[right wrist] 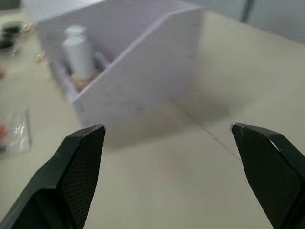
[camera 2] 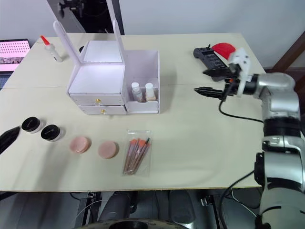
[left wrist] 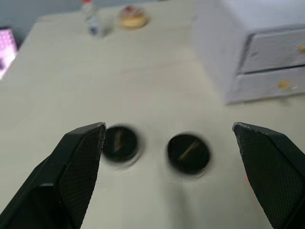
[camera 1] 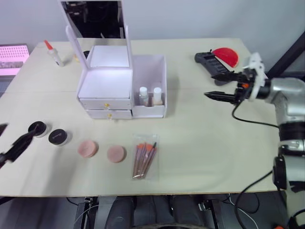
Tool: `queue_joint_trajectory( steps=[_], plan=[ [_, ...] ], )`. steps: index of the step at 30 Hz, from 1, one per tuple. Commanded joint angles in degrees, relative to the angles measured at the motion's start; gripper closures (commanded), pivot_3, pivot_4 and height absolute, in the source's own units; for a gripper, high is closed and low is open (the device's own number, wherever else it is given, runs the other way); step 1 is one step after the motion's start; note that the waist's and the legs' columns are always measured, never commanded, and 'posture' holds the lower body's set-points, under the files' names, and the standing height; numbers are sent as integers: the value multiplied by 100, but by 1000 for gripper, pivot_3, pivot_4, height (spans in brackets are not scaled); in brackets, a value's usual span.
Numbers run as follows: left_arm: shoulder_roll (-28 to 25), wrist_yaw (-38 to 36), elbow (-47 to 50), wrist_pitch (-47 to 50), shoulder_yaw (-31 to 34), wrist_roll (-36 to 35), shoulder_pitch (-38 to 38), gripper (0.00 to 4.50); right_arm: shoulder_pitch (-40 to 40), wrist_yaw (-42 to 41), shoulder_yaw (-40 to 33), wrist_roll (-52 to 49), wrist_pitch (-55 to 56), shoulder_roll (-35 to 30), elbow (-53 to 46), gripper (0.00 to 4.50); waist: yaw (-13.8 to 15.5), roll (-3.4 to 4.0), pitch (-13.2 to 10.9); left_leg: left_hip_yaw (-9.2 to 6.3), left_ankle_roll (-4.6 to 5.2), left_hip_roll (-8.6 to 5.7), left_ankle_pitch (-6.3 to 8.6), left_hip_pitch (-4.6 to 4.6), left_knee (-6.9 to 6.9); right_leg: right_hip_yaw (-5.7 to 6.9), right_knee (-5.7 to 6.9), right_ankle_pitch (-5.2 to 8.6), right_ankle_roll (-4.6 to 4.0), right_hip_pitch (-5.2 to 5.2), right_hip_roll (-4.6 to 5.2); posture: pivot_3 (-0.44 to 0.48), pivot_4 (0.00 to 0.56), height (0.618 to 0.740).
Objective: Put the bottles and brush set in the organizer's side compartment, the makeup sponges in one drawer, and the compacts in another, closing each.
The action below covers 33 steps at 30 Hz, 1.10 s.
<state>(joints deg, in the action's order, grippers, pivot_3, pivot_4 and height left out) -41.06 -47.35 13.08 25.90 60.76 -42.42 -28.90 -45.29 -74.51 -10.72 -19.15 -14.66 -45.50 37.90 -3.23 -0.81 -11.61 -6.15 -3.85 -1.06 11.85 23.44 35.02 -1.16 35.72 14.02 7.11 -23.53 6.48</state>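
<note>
While both bottles stand upright inside the side compartment of the organizer, the brush set lies flat on the table, in front of that compartment and well apart from either gripper. Both drawers appear pushed in, and the mirror lid stands upright.

Right gripper: held above the table to the right of the organizer, fingers spread wide with nothing between them. Its wrist view looks at the outer wall of the side compartment, the white bottle caps visible over the rim.

Left gripper: near the table's left edge, fingers likewise spread and empty. The two compacts lie side by side just ahead of it (one appears near its left finger in the wrist view, contact cannot be judged).

Makeup sponges: two, flat on the table between the compacts and the brush set, not touching each other.

Other items: a red-tipped glue bottle at the far left, and a black device beside a red object at the far right.
</note>
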Motion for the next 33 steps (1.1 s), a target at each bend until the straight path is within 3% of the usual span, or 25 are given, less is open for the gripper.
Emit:
queue_joint_trajectory(
  steps=[1, 7, 12, 15, 17, 20, 26, 29, 33],
  plan=[
    [-90, -236, -589, -424, 396, 230, -139, 0, 198, 241, -286, -4, 485, -81, 280, 29, -10, -3, 2, -1, 0, 0, 0, 0, 1, 1, -1, -1, -2, 1, 0, 0, 150, 740],
    [-82, -330, -1283, -888, 384, 489, -134, 0, 507, 448, -433, -5, 956, -112, 927, 29, -50, -3, 2, 7, -3, -2, 2, 0, 5, 1, -27, -7, -10, 13, 13, 0, 150, 740],
    [-128, -315, -991, -821, 277, 372, -16, 0, 314, 431, -367, 45, 1122, -131, 1065, 29, -63, -2, 2, 7, -3, -1, 2, 1, -7, 4, -25, -7, -8, 7, 12, 0, 150, 740],
    [-279, -482, -424, -214, 142, -71, -52, 0, 146, 324, -273, 56, 1069, -129, 935, 29, -73, -2, 2, 7, -2, -1, 1, 0, -4, 3, -18, -7, -7, 7, 11, 0, 150, 740],
    [-463, -551, 265, 216, -66, -410, -51, 0, 133, -24, -84, -54, 661, -141, 357, 29, -73, -2, 2, 7, -2, -1, 1, 0, 1, 2, -15, -8, -8, 9, 11, 0, 150, 740],
    [-1040, -406, 1130, 684, -619, -798, 462, 0, 358, -416, 330, -678, -848, -134, -1567, 29, -39, 4, -2, 3, -2, -1, 1, -2, 1, 2, -10, -6, -5, 10, 12, 0, 150, 740],
    [-1870, -213, 1743, 1501, -1806, -1787, 1878, 0, 739, 35, 780, -1534, -3315, -196, -3915, 29, 64, 6, -2, -4, -1, -1, 1, -1, -2, 3, 20, 2, 5, -4, 6, 0, 150, 740],
    [-1992, -96, 1996, 1837, -2724, -2127, 2519, 900, 1175, 409, 785, -1917, -3819, -130, -5073, 0, 89, 7, -2, -7, 2, -1, 3, 2, -5, 4, 23, 8, 14, -6, 4, 0, 150, 740],
    [-1719, 194, 2365, 2050, -4134, -1896, 3093, 3010, 1553, 1265, 1061, -1945, -4702, -159, -5824, 0, 105, 6, -2, -2, 3, -3, 3, 6, 9, 1, 22, 7, 14, -3, 4, 0, 150, 740]
  ],
)
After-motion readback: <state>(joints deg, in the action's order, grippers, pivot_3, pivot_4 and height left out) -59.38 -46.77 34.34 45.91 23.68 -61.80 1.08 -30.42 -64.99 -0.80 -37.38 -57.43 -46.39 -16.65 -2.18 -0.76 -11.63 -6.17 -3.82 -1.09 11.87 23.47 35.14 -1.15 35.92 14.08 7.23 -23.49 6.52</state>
